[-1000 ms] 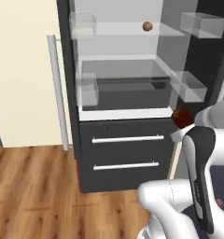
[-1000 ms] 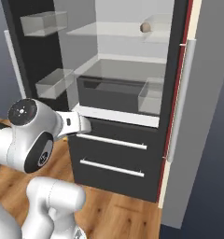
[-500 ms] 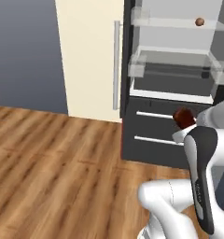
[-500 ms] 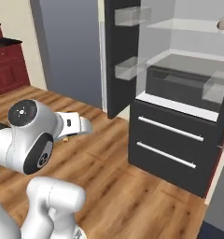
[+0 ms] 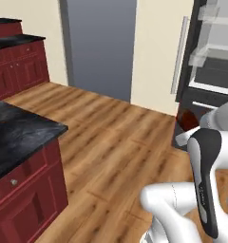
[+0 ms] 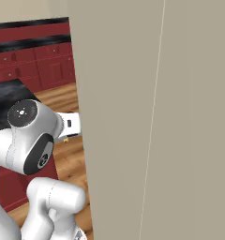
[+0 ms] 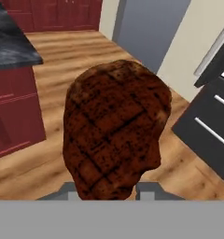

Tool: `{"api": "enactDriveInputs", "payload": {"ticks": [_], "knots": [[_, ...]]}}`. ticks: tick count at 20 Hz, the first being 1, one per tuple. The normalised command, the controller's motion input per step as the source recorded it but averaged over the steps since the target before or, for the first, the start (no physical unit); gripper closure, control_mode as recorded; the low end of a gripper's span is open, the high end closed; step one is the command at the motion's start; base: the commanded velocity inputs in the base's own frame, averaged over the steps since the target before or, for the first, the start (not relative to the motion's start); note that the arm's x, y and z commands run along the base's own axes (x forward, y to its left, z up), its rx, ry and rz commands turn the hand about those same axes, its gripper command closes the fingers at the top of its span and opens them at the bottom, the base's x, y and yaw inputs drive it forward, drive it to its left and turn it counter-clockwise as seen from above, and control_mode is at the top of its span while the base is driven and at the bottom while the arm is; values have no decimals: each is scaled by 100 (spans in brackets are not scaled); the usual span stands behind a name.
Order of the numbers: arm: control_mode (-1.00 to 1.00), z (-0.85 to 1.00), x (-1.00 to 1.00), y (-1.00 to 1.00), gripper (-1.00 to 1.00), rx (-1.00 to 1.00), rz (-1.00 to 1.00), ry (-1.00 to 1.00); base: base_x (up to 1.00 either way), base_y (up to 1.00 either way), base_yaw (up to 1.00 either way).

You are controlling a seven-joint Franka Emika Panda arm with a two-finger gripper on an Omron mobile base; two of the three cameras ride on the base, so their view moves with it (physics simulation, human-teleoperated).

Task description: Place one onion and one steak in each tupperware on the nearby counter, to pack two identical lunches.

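Note:
A dark reddish-brown steak [image 7: 115,133] with grill marks stands upright in my gripper [image 7: 107,190], which is shut on its lower edge. In the left base view the same steak [image 5: 185,118] peeks out just left of my forearm, in front of the fridge. The counter [image 5: 14,135], black marbled stone over dark red cabinets, lies to the left and shows again as the counter [image 7: 11,44] in the hand view and the counter [image 6: 5,96] behind my arm. The onion and the tupperware are out of view.
An open fridge [image 5: 212,61] with clear shelves and dark drawers stands at the right. A beige wall [image 6: 156,117] rises close in the right base view. A grey panel [image 5: 99,42] and a red cabinet run [image 5: 16,59] line the back wall. Wooden floor [image 5: 111,142] lies between.
The whole picture has swung left, so the base has turned away from the fridge. The black counter has come into view. The steak stays in the shut gripper.

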Motion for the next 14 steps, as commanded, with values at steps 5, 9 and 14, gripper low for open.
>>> {"api": "enactDriveInputs", "payload": {"ticks": [5, 9, 14], "knots": [[100, 0, 0, 0, 100, 0, 0, 0, -97, 74, 50], [100, 0, 0, 0, 100, 0, 0, 0, -64, 96, 45], [100, 0, 0, 0, 100, 0, 0, 0, -22, 100, 37]]}}
